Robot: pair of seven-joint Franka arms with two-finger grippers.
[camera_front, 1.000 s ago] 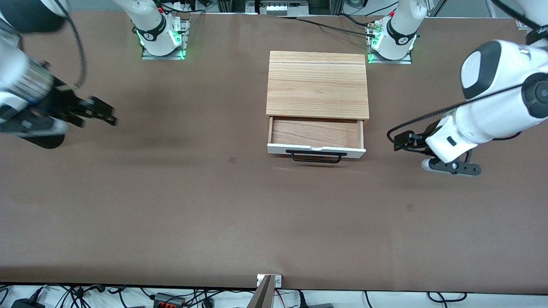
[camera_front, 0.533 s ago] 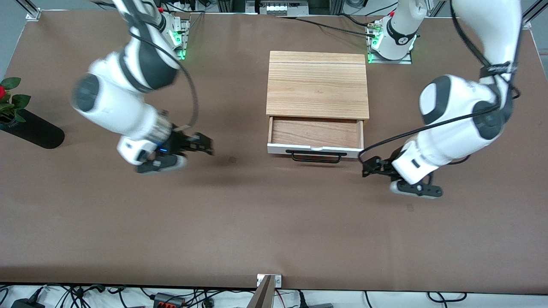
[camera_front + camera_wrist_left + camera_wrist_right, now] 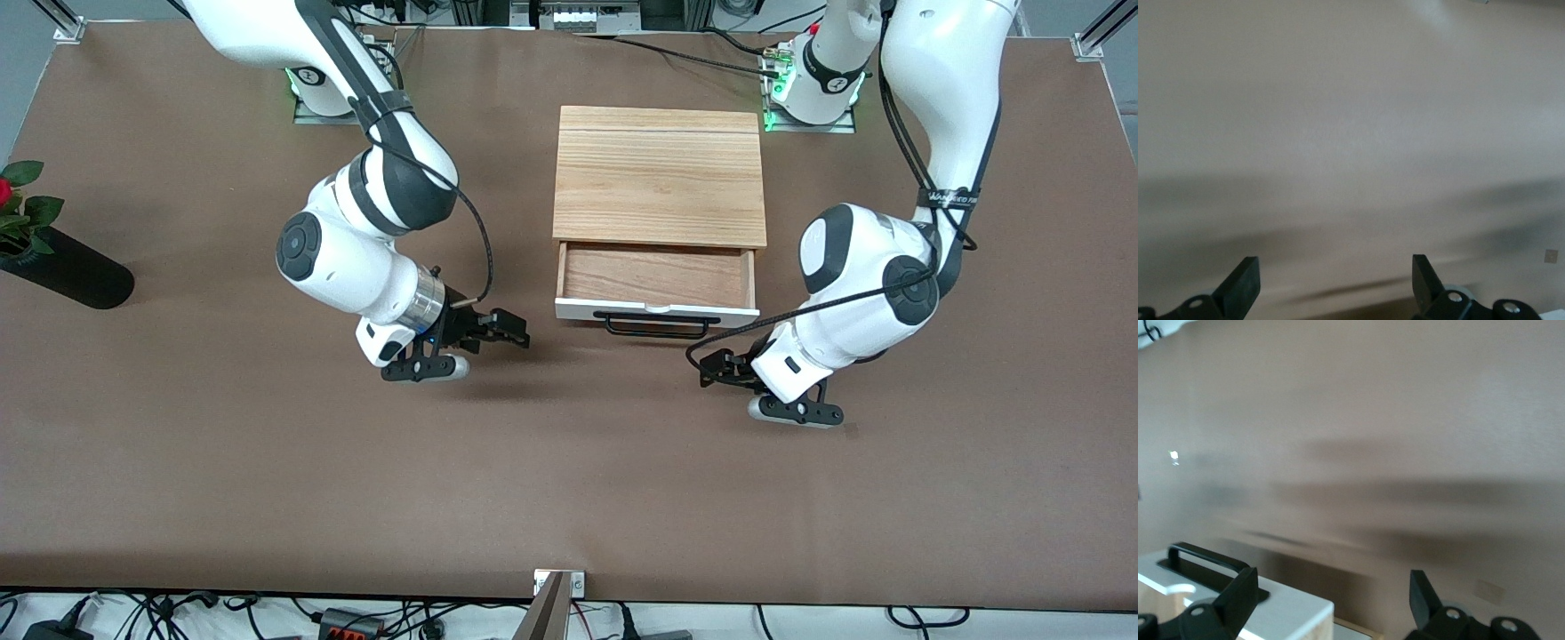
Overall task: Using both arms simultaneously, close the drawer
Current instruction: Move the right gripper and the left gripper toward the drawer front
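Near the middle of the table [image 3: 267, 498] we are seeing the cabinet [image 3: 659, 173] with its drawer [image 3: 656, 281] standing pulled out toward the front camera, handle [image 3: 657, 325] free. We are holding the right gripper [image 3: 514, 336] over bare table toward the right arm's end of the drawer front, fingers [image 3: 1239, 593] spread wide and gripping nothing. We are holding the left gripper [image 3: 707, 366] over the table just off the drawer's other corner, fingers [image 3: 1243, 283] likewise spread apart and empty
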